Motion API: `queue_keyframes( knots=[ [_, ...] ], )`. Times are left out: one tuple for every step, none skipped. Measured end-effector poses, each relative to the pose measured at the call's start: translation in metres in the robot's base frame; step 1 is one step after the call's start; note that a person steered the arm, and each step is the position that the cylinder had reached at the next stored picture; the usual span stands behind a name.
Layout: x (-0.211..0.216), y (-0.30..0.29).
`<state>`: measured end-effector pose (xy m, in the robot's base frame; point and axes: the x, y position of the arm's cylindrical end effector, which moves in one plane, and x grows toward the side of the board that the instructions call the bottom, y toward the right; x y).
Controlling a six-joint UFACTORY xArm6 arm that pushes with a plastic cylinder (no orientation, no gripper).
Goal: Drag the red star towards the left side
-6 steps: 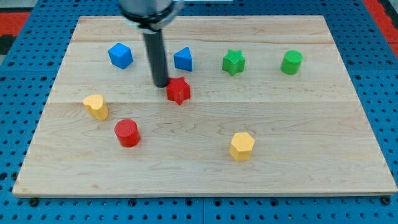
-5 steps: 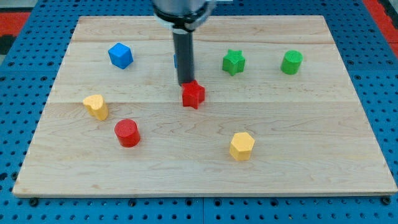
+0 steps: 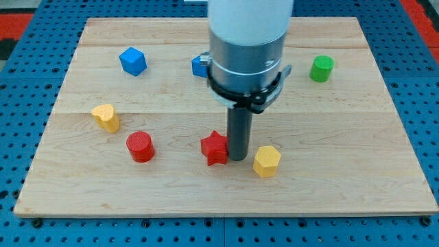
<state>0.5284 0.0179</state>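
The red star [image 3: 215, 147] lies on the wooden board [image 3: 343, 123], below the middle and near the view's bottom. My tip [image 3: 237, 158] touches the board right beside the star's right side, between the star and the yellow hexagon [image 3: 267, 161]. The arm's large grey and white body hangs over the board's middle and hides the green star and a small part of the blue triangle [image 3: 199, 66] behind it.
A red cylinder [image 3: 140, 146] stands left of the star. A yellow heart-shaped block [image 3: 105, 117] is further left. A blue cube [image 3: 133, 61] is at the upper left. A green cylinder [image 3: 321, 68] is at the upper right.
The red star has moved down from the middle towards the view's bottom. My tip has gone from the star's upper left, round its top, to its right side, with the arm now lower in view.
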Motion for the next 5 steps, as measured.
queue_keyframes(
  knots=[
    [-0.024, 0.001],
    [-0.012, -0.025],
    [0.007, -0.049],
    [-0.034, -0.054],
    [-0.030, -0.115]
  ],
)
